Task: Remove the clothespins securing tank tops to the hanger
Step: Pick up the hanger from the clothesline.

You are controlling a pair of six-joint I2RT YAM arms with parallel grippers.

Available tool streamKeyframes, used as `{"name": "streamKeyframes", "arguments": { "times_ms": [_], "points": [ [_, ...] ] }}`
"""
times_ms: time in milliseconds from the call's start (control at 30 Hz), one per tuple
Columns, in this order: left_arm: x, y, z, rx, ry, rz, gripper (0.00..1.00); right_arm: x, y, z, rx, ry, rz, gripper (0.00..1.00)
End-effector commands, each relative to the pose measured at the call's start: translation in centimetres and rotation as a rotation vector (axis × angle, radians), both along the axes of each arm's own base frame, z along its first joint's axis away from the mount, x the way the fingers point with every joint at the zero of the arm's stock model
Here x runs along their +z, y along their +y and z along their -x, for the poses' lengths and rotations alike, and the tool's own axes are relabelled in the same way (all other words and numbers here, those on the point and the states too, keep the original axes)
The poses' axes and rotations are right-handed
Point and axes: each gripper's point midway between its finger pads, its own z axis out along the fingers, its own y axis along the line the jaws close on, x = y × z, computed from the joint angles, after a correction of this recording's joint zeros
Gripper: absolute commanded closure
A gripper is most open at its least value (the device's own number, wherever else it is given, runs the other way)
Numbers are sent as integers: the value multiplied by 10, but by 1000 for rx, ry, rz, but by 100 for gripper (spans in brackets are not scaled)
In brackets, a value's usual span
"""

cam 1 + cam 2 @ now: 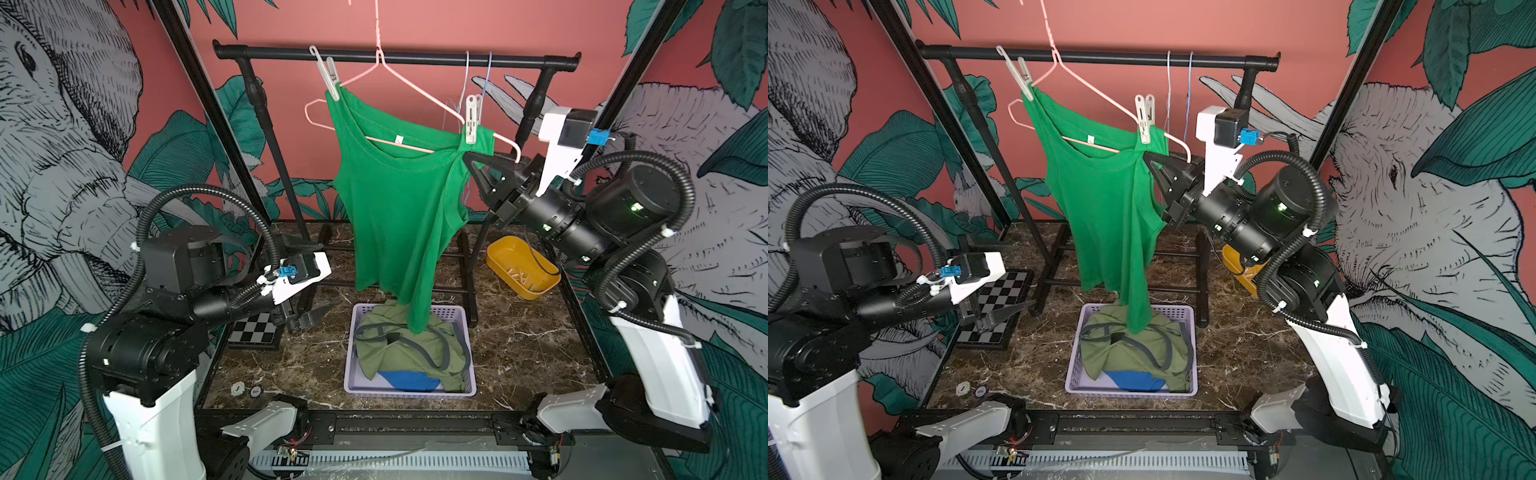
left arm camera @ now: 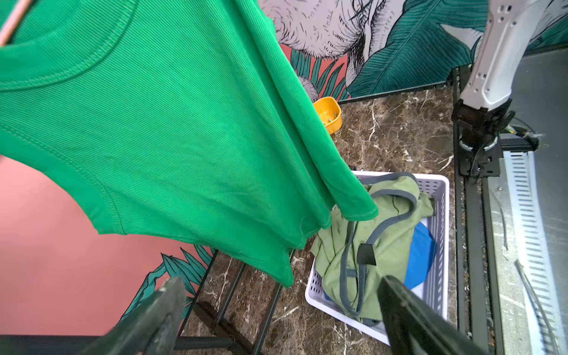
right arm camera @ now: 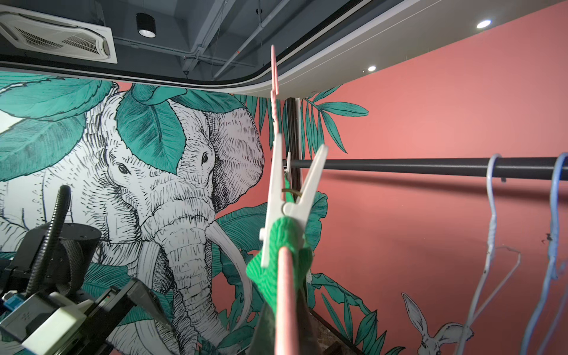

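Right gripper [image 1: 468, 155] is clenched on the pink wire hanger [image 3: 285, 295] right of centre, the white plastic clothespin [image 1: 472, 120] pinning the bright green tank top [image 1: 395, 208] standing upright just above it, while the left gripper [image 2: 280, 279] hangs wide open, low left, well apart.

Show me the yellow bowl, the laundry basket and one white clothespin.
yellow bowl [image 1: 509, 257]: a top view, inner wall.
laundry basket [image 1: 395, 392]: a top view, front rim.
white clothespin [image 3: 290, 212]: right wrist view, hinge.
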Motion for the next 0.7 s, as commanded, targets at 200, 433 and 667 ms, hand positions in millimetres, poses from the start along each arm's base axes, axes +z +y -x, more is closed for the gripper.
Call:
{"name": "streamKeyframes", "arguments": {
  "times_ms": [200, 433, 667],
  "points": [
    [65, -15, 40, -159, -52, 205, 1, -1, -27, 35, 52, -23, -50, 100],
    [93, -19, 38, -180, -77, 276, 1, -31, -42, 51, 72, 18, -61, 100],
    [99, -21, 27, -168, -82, 291, 1, -63, -46, 55, 73, 66, -15, 100]
  ]
}}
